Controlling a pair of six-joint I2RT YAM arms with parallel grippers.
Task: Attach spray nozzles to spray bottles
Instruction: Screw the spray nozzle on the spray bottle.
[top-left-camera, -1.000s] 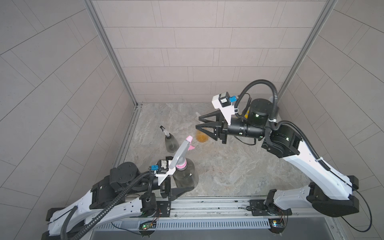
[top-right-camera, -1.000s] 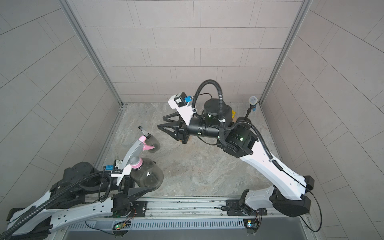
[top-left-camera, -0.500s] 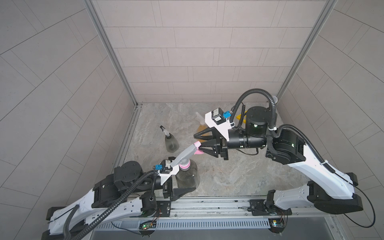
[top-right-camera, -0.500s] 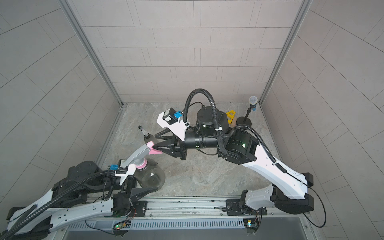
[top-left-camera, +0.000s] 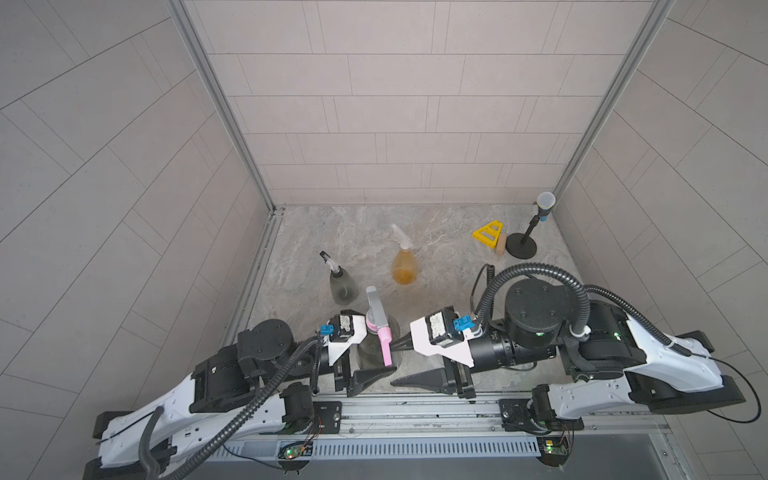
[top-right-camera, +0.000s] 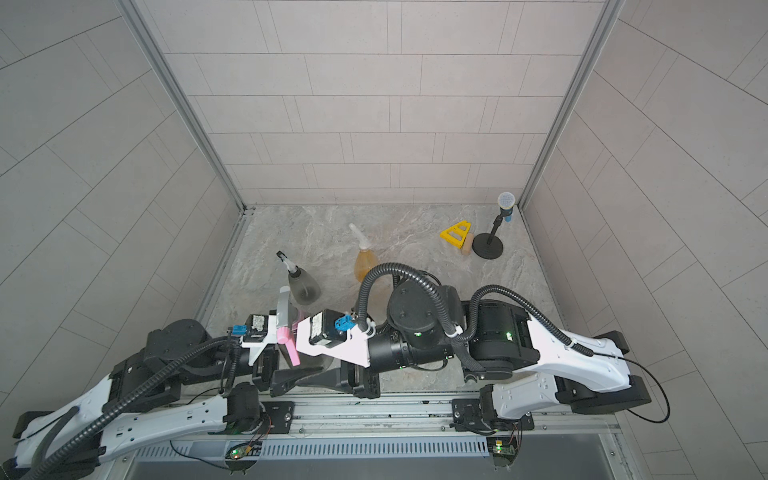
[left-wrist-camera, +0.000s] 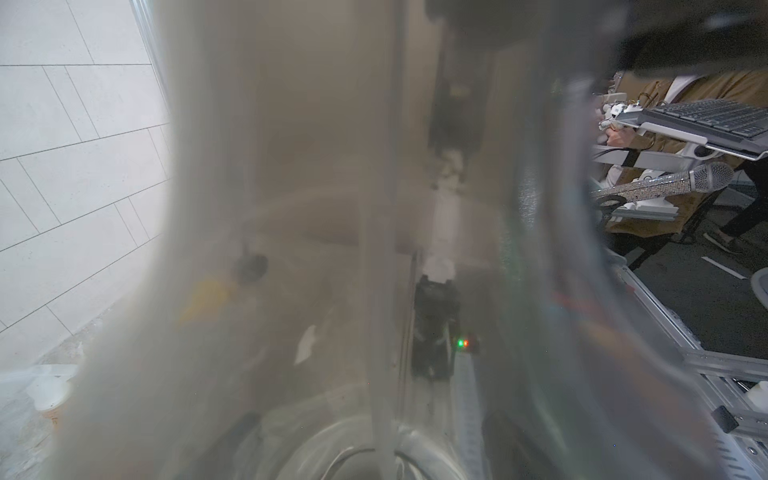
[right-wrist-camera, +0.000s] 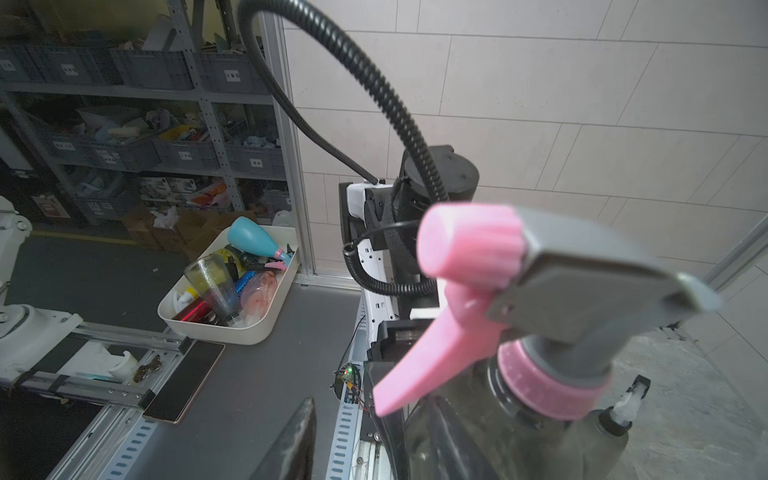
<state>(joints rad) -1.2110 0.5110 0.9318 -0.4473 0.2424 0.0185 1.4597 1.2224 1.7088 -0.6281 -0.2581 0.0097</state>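
Observation:
My left gripper (top-left-camera: 374, 359) is shut on a smoky grey spray bottle (top-left-camera: 374, 353) at the front of the floor. A grey-and-pink spray nozzle (top-left-camera: 376, 316) sits on its neck, pink collar down (right-wrist-camera: 552, 386). That bottle (left-wrist-camera: 332, 249) blurs the middle of the left wrist view. My right gripper (top-left-camera: 395, 362) stands open just right of the bottle, with nothing between its fingers (right-wrist-camera: 291, 440). Its far fingertip is at the bottle's side; I cannot tell whether it touches. Further back stand a second grey bottle (top-left-camera: 343, 286) with a white-and-black nozzle (top-left-camera: 328, 259) and an amber bottle (top-left-camera: 403, 268) with a whitish nozzle (top-left-camera: 399, 232).
A black-based microphone stand (top-left-camera: 521, 249), a yellow triangle (top-left-camera: 488, 235) and a small wooden block (top-left-camera: 501, 245) sit at the back right. Tiled walls close three sides. The metal rail (top-left-camera: 415, 409) runs along the front. A white bin (right-wrist-camera: 232, 328) of bottles lies outside the cell.
My right arm swung from the back middle down to the front beside the held bottle. Its jaws were at the nozzle's pink tip half a second ago and are off it now; the nozzle head has turned.

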